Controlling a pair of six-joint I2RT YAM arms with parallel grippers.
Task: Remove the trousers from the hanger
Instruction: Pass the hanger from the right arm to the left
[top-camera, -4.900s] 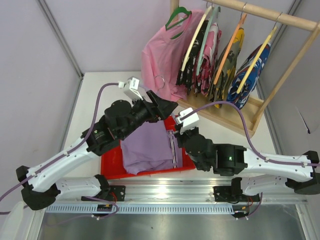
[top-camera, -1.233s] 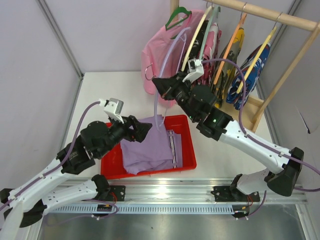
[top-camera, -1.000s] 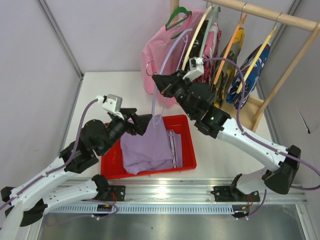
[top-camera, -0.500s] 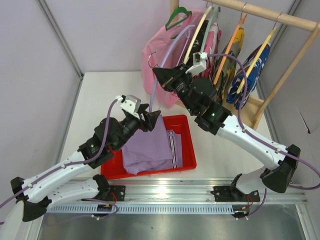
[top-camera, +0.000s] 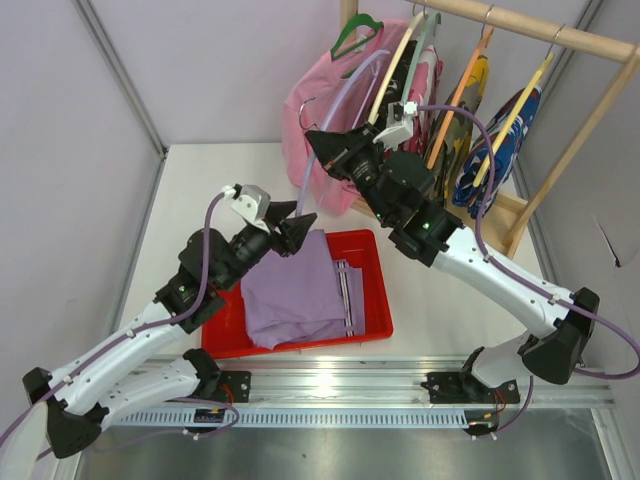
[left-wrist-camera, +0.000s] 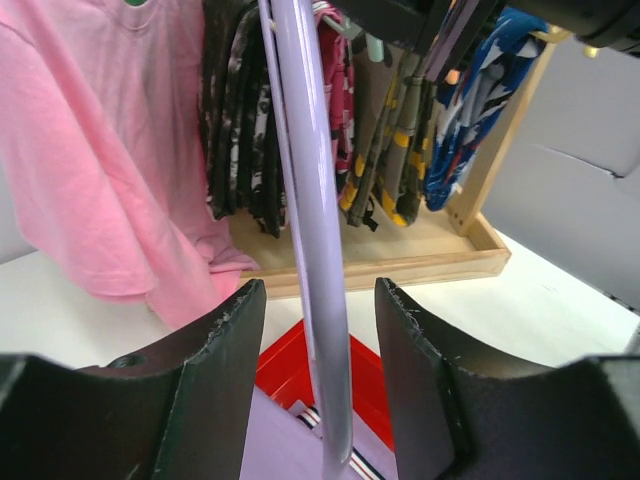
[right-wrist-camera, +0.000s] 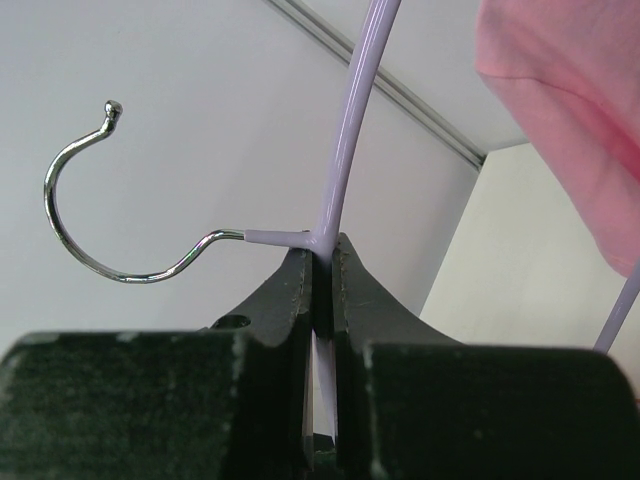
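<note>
The pale lavender trousers (top-camera: 300, 295) lie crumpled in the red tray (top-camera: 375, 300), off the hanger. My right gripper (top-camera: 320, 148) holds the lavender hanger (top-camera: 345, 95) in the air above the tray. In the right wrist view, this gripper (right-wrist-camera: 322, 250) is shut on the hanger's neck just beside the metal hook (right-wrist-camera: 75, 200). My left gripper (top-camera: 297, 225) is at the hanger's lower arm. In the left wrist view the hanger bar (left-wrist-camera: 310, 200) runs between the fingers (left-wrist-camera: 225, 370) with a gap on each side. Black speckled trousers (top-camera: 378, 150) hang on the rack.
A wooden clothes rack (top-camera: 540, 30) stands at the back right, its base (top-camera: 470, 235) resting on the table. It carries a pink shirt (top-camera: 310, 120), camouflage and pink patterned garments, and a blue-red-white garment (top-camera: 495, 150). The red tray's far rim (left-wrist-camera: 280, 365) lies below the left fingers.
My left gripper came down to the hanger's lower arm and its jaws narrowed around the bar. My right gripper, earlier low over the tray, moved up and gripped the hanger's neck; the lavender trousers stayed in the tray.
</note>
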